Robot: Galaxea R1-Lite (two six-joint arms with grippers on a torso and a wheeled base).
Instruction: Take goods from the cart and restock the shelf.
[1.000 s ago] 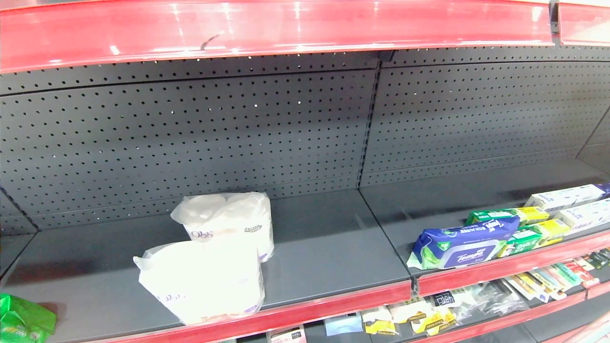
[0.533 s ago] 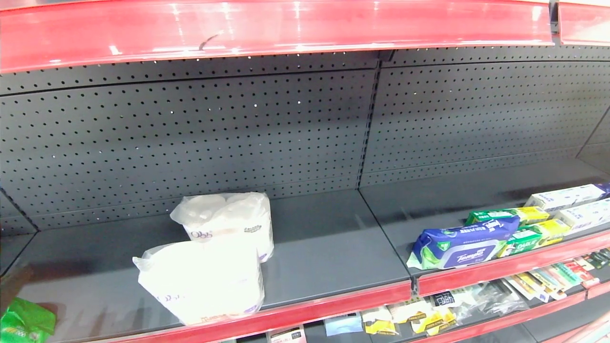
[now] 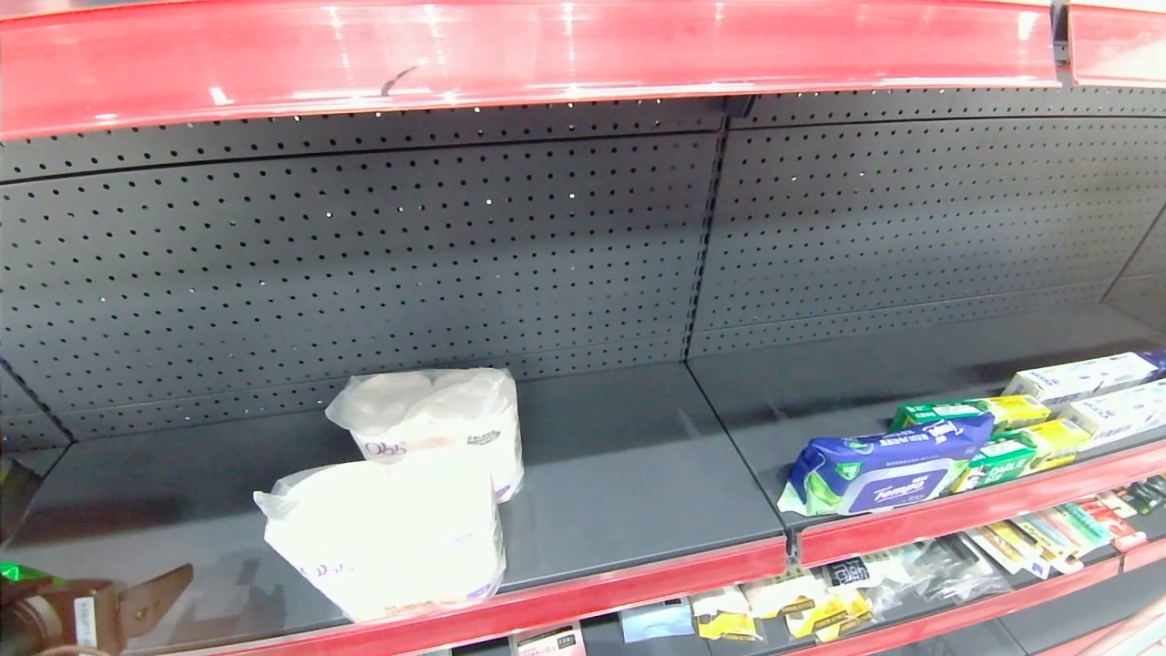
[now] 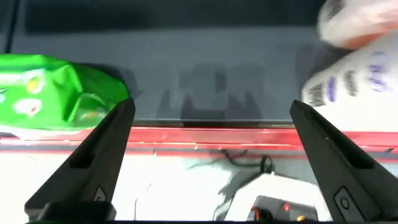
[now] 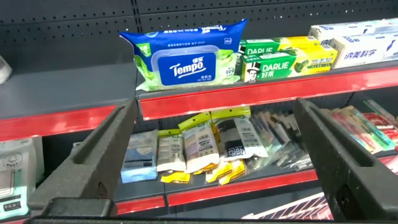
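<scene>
Standing on the dark grey metal shelf board (image 3: pixel 619 474), one behind the other and touching, are two white plastic-wrapped packs of paper rolls: the front pack (image 3: pixel 392 538) is sitting at the red front rail (image 3: pixel 638 583), and the rear pack (image 3: pixel 437 424) is sitting deeper in. Purple print is running across the lower part of both wrappers.

The left gripper (image 4: pixel 211 106) is hovering at the rail, left of the front pack. Its dark fingers are spread wide and are holding nothing. Off to its own left, a crumpled bright green plastic bag (image 4: pixel 56 93) is lying on the board, with small coloured print on its face.

The right gripper (image 5: pixel 216 104) is hanging in front of the shelf section to the right, also spread wide and empty. On that board a flat blue-and-green wet-wipe pack (image 5: pixel 183 59) with a white labelled lid is lying at the rail. Green-and-yellow cardboard cartons (image 5: pixel 273 62) are lying just beside it, and long white boxes (image 3: pixel 1084 374) with blue print are lying farther right.

On the shelf below, small clear-wrapped packets with yellow header cards (image 5: pixel 199 146) are lying in a row.
</scene>
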